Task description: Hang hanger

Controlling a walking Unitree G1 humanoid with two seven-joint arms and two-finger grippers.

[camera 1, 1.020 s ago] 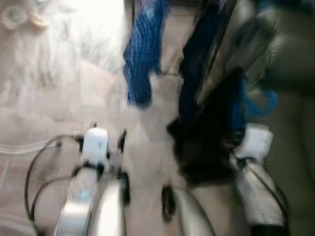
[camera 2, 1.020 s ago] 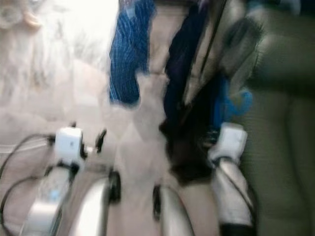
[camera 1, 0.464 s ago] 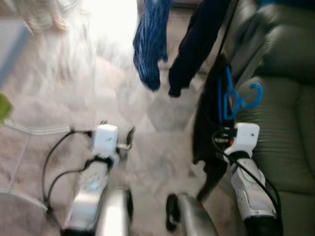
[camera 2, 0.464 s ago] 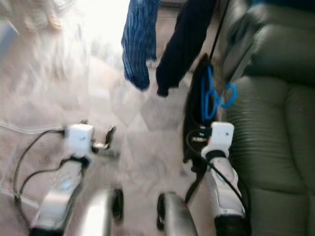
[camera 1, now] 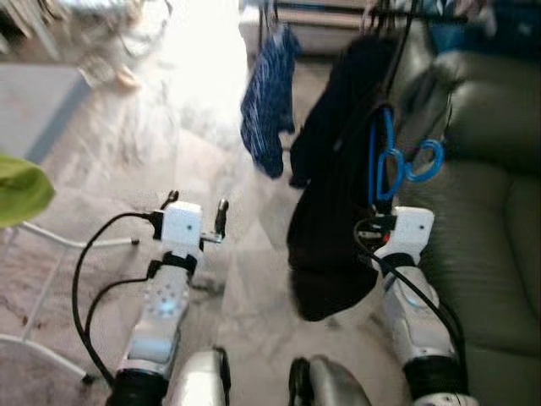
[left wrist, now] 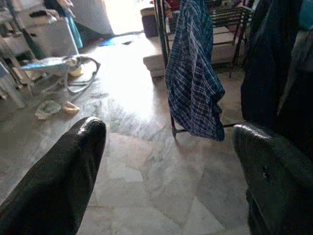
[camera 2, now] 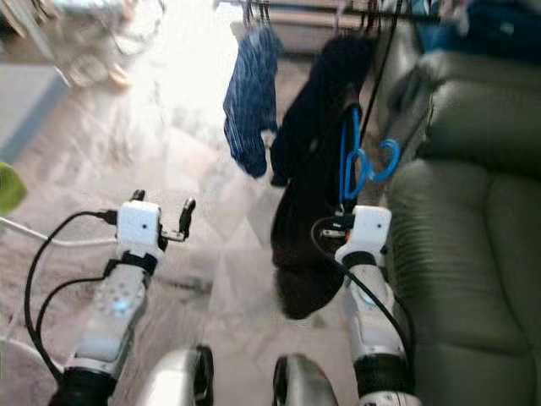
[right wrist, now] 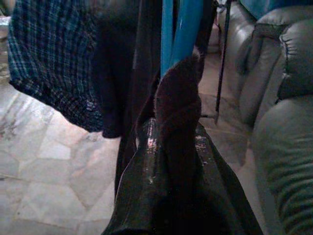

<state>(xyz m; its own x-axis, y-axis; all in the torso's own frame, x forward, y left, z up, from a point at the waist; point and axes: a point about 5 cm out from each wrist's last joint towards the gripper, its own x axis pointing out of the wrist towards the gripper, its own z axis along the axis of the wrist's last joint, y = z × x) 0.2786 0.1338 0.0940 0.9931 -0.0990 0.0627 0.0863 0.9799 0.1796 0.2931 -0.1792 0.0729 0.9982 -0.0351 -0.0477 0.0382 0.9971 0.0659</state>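
Right claw [camera 1: 379, 222] clamped on blue hanger [camera 1: 382, 165] with dark garment [camera 1: 330, 220], now raised but farther back from the rack rail [camera 2: 338, 12] than a second ago, so hooking is not near; left claw [left wrist: 166, 161] wide, idle.

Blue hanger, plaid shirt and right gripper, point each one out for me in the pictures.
blue hanger [camera 1: 382, 161]: left eye view, on its long blue body.
plaid shirt [left wrist: 193, 83]: left wrist view, middle of the hanging cloth.
right gripper [right wrist: 173, 142]: right wrist view, between its fingertips, at the clamped dark cloth.

Bright glare on floor [camera 1: 199, 59] from far doorway, head views soft w/ motion blur
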